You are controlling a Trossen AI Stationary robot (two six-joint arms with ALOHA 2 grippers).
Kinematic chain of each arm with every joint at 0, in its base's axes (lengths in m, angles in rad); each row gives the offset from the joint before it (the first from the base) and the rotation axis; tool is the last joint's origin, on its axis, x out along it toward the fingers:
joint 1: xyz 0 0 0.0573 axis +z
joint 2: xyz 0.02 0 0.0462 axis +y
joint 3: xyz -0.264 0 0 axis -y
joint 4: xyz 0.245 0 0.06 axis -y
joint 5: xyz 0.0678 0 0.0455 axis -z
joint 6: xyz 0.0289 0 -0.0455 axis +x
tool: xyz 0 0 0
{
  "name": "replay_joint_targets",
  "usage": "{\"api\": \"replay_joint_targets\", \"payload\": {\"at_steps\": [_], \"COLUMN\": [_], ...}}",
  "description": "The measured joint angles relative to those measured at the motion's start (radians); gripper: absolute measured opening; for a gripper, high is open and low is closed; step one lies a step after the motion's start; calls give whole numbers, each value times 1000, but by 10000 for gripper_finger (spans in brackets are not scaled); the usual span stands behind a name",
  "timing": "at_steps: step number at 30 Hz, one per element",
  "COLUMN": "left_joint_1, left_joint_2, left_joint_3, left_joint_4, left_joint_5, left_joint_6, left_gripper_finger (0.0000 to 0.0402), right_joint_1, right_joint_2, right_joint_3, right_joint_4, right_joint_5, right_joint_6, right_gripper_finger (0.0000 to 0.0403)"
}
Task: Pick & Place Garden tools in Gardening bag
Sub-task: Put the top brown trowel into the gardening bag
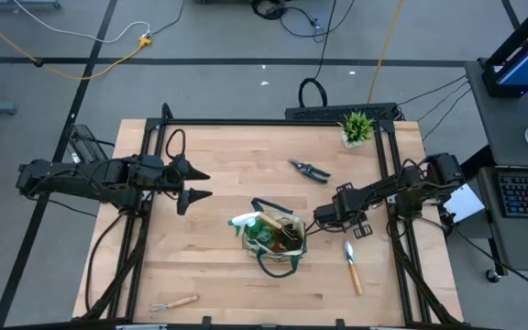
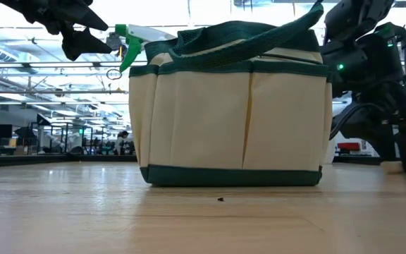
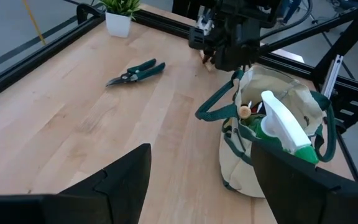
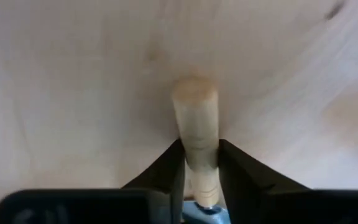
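Right gripper [image 4: 201, 163] clamped on a wooden handle [image 4: 196, 127] beside the gardening bag [image 1: 275, 240].

The bag sits mid-table with the green spray bottle [image 1: 248, 223] poking from its top; the right arm hangs just beside it. Pruning shears [image 1: 311, 170] lie behind (near the potted plant [image 1: 357, 126]), a trowel [image 1: 352, 266] to the right, a small rake [image 1: 174, 302] at the front edge. The left gripper [image 1: 193, 183] hovers well left, fingers spread wide and empty.

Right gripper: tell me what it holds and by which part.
The right gripper is shut on a wooden-handled tool, gripping the handle a little below its rounded end. The tool's head is hidden. The left gripper is open and holds nothing.
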Motion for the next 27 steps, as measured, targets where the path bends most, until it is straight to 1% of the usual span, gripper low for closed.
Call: {"api": "replay_joint_targets", "payload": {"at_steps": [2, 8, 13, 21, 27], "left_joint_1": [0, 0, 0, 0, 0], "left_joint_2": [0, 0, 0, 0, 0], "left_joint_3": [0, 0, 0, 0, 0], "left_joint_4": [0, 0, 3, 11, 15], "left_joint_5": [0, 0, 0, -2, -37], "left_joint_6": [-1, -1, -1, -10, -39], "left_gripper_finger": [280, 280, 280, 280, 280], "right_joint_1": [-1, 0, -1, -3, -35], "right_joint_2": [-3, -23, -86, -257, -397], "right_joint_3": [1, 1, 0, 2, 2], "right_joint_4": [1, -10, -27, -3, 78], "right_joint_5": [8, 64, 171, 317, 335], "right_joint_6": [0, 9, 31, 112, 231], "right_gripper_finger": [59, 59, 59, 59, 58]}}
